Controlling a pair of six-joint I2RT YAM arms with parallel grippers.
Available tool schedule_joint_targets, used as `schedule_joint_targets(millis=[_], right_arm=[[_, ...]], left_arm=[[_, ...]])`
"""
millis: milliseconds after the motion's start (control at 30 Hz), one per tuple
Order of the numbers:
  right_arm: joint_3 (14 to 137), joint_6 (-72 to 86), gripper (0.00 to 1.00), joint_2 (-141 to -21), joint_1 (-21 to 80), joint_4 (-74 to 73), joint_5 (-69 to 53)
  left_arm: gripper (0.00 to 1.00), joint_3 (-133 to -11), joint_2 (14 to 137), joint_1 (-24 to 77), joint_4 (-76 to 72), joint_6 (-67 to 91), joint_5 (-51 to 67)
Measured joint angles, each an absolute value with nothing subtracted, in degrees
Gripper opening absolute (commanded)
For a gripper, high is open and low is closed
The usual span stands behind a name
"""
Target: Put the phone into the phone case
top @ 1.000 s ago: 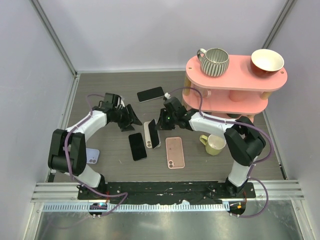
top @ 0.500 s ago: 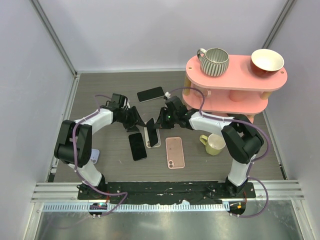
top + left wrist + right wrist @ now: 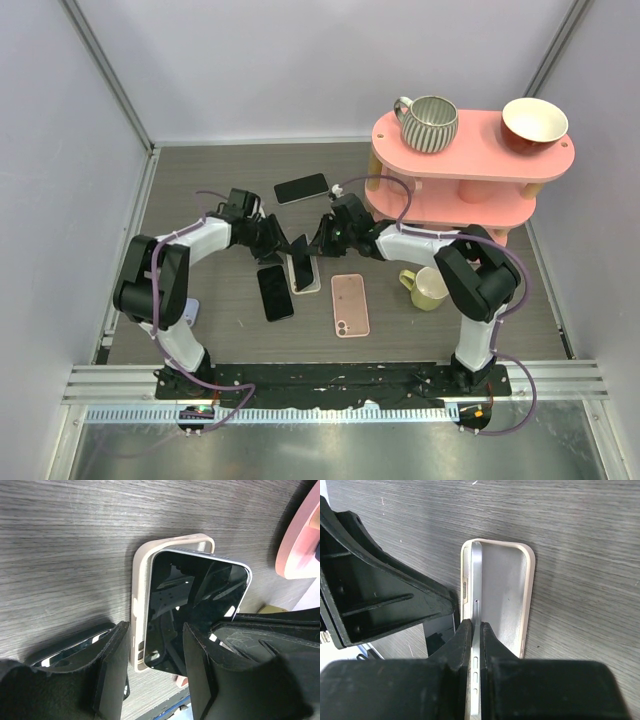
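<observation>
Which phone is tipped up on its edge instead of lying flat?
The phone pinched by the right gripper, one edge in the beige case; the pink phone and black phones lie flat.

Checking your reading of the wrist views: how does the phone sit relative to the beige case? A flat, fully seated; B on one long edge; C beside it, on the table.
B: the right gripper pinches the phone on edge along one wall of the case.

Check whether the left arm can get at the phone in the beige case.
Probably yes: the left end effector is open beside the phone, which the right end effector holds on edge in the case; nothing sits between.
</observation>
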State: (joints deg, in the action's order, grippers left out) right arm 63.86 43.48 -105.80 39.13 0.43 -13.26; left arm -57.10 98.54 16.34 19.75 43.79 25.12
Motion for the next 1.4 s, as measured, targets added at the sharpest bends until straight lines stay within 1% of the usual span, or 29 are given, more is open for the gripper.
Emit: schedule_joint_targets(millis=[200, 367, 433, 600, 667, 733, 833, 900, 933, 1000, 1033, 1233, 1300, 1400], right_arm=[[63.3, 44.1, 0.02, -106.9, 39.0, 3.3, -14.3], [61.9, 44.6, 0.07, -106.9, 38.8, 5.6, -14.9], [61.6, 44.8, 0.1, -107.0, 38.7, 6.4, -15.1], [61.2, 45.1, 0.13, -107.5, 38.5, 7.5, -15.7], [61.2, 44.8, 0.16, -107.6, 38.5, 7.6, -15.6], [61.3, 44.4, 0.24, -107.7, 38.5, 7.6, -15.6], [61.3, 43.2, 0.31, -108.0, 38.5, 6.7, -14.8], [61.3, 42.2, 0.34, -108.8, 38.4, 5.1, -13.9], [61.3, 42.0, 0.36, -109.1, 38.4, 4.4, -13.6], [61.3, 41.7, 0.38, -109.3, 38.4, 3.6, -13.5], [61.4, 41.5, 0.39, -109.3, 38.5, 3.4, -13.4], [61.8, 40.3, 0.43, -108.6, 38.5, 0.4, -13.1], [62.2, 39.7, 0.43, -108.4, 38.5, -1.4, -13.0], [62.9, 39.1, 0.39, -108.2, 38.5, -3.3, -12.1]], left_arm=[[0.47, -57.1, 100.0, 17.0, 18.3, 45.0, 25.6], [0.45, -57.1, 100.6, 17.6, 17.4, 45.4, 25.6], [0.44, -57.1, 100.6, 17.7, 17.3, 45.6, 25.6], [0.43, -57.1, 100.7, 17.7, 17.0, 45.8, 25.6], [0.43, -57.0, 100.7, 17.8, 16.7, 45.9, 25.7], [0.43, -57.0, 100.7, 17.9, 16.6, 45.8, 25.7], [0.43, -57.5, 100.6, 18.2, 17.7, 45.7, 25.3], [0.43, -58.5, 100.5, 18.3, 19.4, 45.5, 24.1], [0.45, -59.2, 100.3, 18.3, 20.2, 45.2, 23.3], [0.48, -60.2, 99.4, 18.3, 21.3, 44.7, 21.7], [0.48, -60.7, 98.1, 18.3, 22.0, 44.5, 20.4], [0.49, -62.8, 95.6, 18.3, 24.7, 43.3, 15.9], [0.48, -63.2, 95.6, 18.3, 25.6, 42.9, 14.7], [0.46, -63.6, 95.8, 18.3, 26.9, 42.5, 13.4]])
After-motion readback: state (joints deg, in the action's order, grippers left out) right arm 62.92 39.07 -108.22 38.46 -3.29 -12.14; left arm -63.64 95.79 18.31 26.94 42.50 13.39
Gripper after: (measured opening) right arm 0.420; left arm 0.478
